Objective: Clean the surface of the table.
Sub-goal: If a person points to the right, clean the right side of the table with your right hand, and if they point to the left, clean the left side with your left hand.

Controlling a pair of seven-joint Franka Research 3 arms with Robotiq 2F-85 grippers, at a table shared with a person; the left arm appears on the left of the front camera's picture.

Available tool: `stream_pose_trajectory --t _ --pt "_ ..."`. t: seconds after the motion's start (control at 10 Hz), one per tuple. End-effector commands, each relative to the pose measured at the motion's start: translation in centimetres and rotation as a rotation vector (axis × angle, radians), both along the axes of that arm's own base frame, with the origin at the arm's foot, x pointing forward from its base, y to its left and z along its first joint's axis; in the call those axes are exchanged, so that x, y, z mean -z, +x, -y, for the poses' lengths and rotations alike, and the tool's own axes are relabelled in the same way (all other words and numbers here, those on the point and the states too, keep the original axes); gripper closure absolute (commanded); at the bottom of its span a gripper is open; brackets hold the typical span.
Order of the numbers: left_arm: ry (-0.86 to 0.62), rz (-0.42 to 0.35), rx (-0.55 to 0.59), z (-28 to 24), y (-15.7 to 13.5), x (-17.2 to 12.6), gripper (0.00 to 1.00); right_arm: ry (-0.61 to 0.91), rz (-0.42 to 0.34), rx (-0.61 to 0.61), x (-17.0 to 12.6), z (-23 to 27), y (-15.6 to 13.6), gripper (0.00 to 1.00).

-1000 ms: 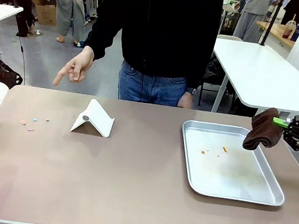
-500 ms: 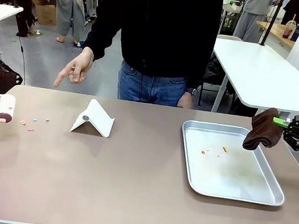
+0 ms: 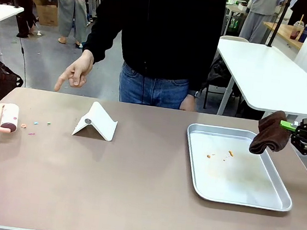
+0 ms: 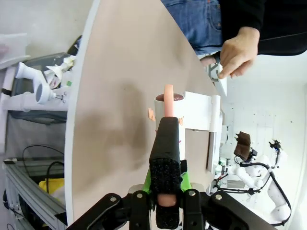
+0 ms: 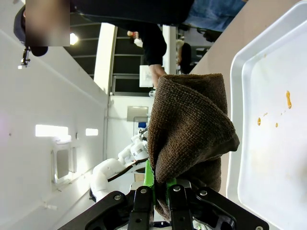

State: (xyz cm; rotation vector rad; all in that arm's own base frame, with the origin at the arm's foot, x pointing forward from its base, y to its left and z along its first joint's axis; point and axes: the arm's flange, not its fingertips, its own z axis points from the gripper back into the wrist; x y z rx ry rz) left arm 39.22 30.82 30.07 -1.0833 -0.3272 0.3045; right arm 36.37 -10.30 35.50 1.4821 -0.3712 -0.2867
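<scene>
Pinching a lint roller, left fingers face right fingers pinching a cloth across the table, longest left-right.

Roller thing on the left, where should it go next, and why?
Probably a short roll to the right: the pink roller is just left of the coloured crumbs on the table, and the person's hand points toward them.

I see the taupe rectangular table bearing a white folded stand mid-left, coloured scraps near its left edge, and a silver metal tray at right.
</scene>
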Motion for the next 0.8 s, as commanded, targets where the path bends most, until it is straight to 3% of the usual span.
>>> stream_pose_trajectory --t 0.0,0.7 --pt "0.035 -0.035 -0.011 1.1 0.0 0.3 0.77 0.005 -0.003 0.0 -0.4 0.0 -0.1 1.0" --pt "0.062 -0.123 -0.009 2.6 1.8 1.5 0.77 0.005 -0.003 0.0 -0.4 0.0 -0.1 1.0"
